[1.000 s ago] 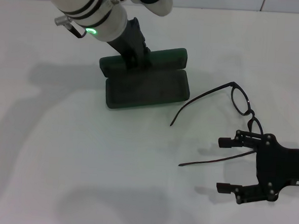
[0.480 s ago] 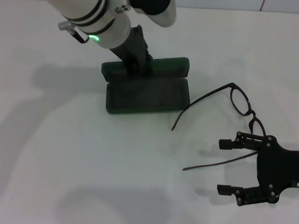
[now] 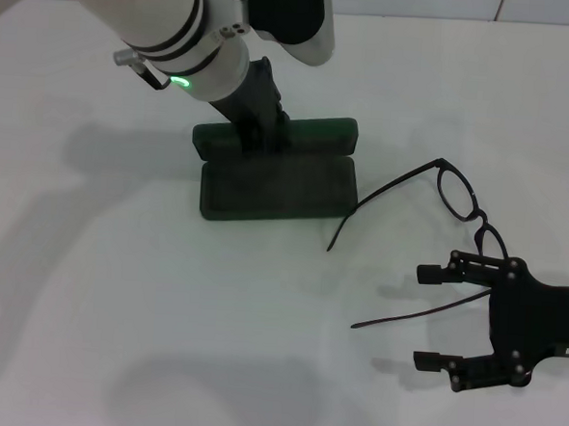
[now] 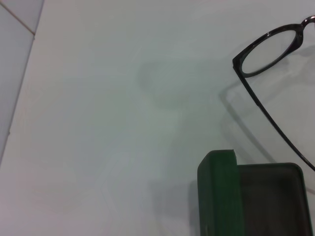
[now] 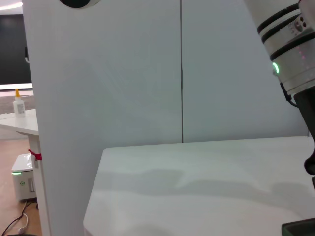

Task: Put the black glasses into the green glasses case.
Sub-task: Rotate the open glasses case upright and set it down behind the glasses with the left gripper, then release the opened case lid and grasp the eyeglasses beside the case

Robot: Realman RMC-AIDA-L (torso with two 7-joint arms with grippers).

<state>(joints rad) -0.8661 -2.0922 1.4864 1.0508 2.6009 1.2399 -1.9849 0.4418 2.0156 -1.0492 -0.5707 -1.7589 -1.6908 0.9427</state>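
The green glasses case [image 3: 276,186] lies open on the white table, left of centre, its lid [image 3: 313,138] standing at the far side. My left gripper [image 3: 259,129] comes down from above and is shut on the middle of that lid. The left wrist view shows the lid's green edge [image 4: 219,194] and the dark lining [image 4: 270,201]. The black glasses [image 3: 457,193] lie unfolded to the right of the case, their temple arms pointing toward it; one lens [image 4: 268,51] also appears in the left wrist view. My right gripper [image 3: 433,316] hovers open just on the near side of the glasses, one temple arm between its fingers.
The left arm [image 3: 170,32] reaches in over the far left of the table [image 3: 162,312]. In the right wrist view a white wall panel [image 5: 123,73] stands behind the table's far edge, and the left arm [image 5: 290,49] is at the side.
The left arm has moved a little down, bringing the case lid with it. The nearer temple arm has slid slightly right. The right gripper has stayed still.
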